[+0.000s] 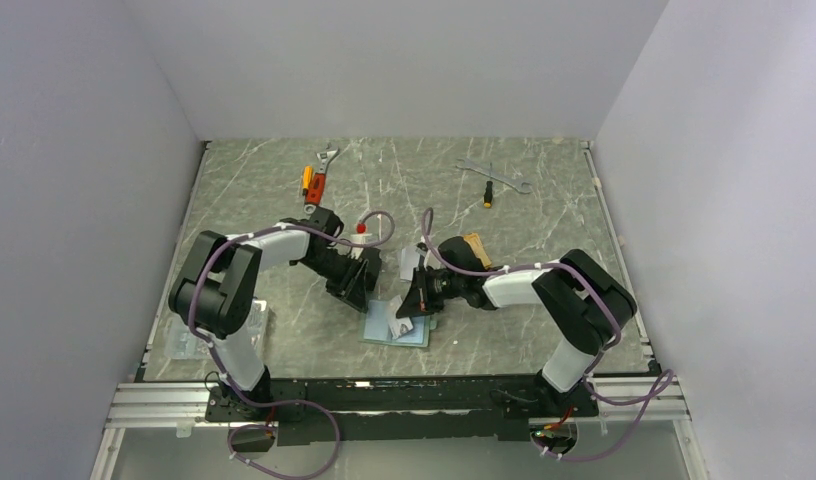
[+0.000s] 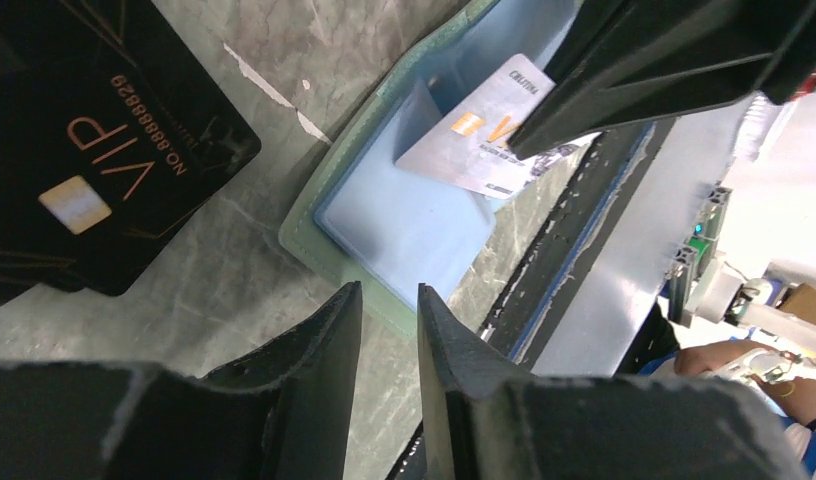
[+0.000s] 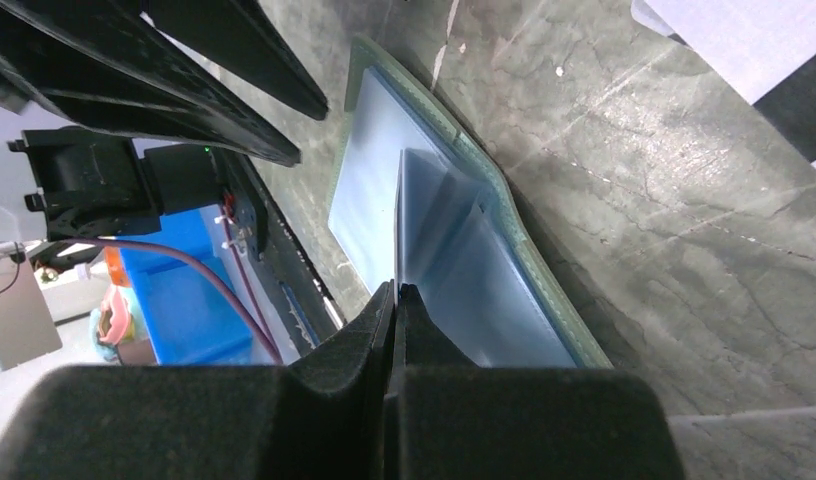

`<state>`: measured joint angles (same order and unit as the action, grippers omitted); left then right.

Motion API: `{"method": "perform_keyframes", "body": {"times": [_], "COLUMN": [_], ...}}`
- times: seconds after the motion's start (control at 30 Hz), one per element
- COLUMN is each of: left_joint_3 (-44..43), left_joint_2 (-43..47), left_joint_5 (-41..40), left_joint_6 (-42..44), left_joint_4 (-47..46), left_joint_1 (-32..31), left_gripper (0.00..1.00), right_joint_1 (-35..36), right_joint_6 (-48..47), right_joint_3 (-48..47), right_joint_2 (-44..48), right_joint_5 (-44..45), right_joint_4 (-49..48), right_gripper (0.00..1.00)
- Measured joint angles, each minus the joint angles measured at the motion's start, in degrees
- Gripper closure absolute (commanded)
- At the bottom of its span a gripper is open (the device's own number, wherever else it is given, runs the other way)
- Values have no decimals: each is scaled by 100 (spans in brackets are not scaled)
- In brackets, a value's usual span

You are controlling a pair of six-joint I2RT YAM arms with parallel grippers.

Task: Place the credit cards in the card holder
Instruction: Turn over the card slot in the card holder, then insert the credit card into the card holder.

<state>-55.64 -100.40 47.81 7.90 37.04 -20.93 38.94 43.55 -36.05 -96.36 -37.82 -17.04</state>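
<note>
Insertion step, as I judge it: right end effector [image 3: 395, 292] clenched on silver card [image 2: 474, 140], pinching one end, with the card tilted down over the open holder [image 2: 404, 235]. Holder lies flat on bench [image 2: 214, 280], pale blue inside up. Card's free corner sits at the pocket flap on the holder's inner face. Can't tell whether it is under the flap.

Doing it well:
- Hold the card nearly flat to the holder's lining.
- Lead one corner into the pocket mouth, then square up and slide along the pocket.
- Go slow at a low angle. The grip is at the very end of the card, so it may pivot or bow if pushed hard.
- Holder looks soft and nothing pins it, so it will likely scoot away from the push.

Left end effector [image 2: 389, 315] is released, fingers a narrow gap apart with nothing between them. It sits just beside the holder's edge, and the card is at the holder's far side from it. That looks a good spot to press the holder's rim down or block a slide. Both end effectors are close over the holder, so there is a clash risk.

Black card [image 2: 94, 150] lies face up on bench near the holder, on the left end effector's side, clear of the holder's edge and untouched. Holder lies directly ahead of and below the right end effector's fingertips, with the silver card bridging the two.
</note>
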Motion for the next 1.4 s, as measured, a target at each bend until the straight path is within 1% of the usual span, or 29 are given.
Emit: {"method": "perform_keyframes", "body": {"times": [0.13, 0.3, 0.43, 0.7, 1.1, 1.4], "left_joint_3": [0, 0, 0, 0, 0, 0], "left_joint_2": [-168, -295, -295, -293, -293, -291], "left_joint_5": [-227, -350, -420, -448, -474, -479], "left_joint_6": [-26, -107, -131, -131, -125, -109], "left_joint_4": [-81, -105, -127, -140, -142, -142], "left_joint_1": [-164, -188, -216, -310, -310, -313], "left_gripper": [72, 73, 74, 76, 78, 79], "right_joint_1": [-122, -330, -354, -350, -365, -367], "right_joint_6": [68, 157, 162, 168, 160, 166], "right_joint_3": [96, 474, 627, 678, 848, 846], "right_joint_2": [28, 254, 409, 411, 409, 234], "right_joint_5": [-142, -352, -476, -645, -643, -756], "right_joint_4": [-199, -345, -354, -404, -378, -442], "right_gripper": [100, 100, 100, 100, 100, 100]}}
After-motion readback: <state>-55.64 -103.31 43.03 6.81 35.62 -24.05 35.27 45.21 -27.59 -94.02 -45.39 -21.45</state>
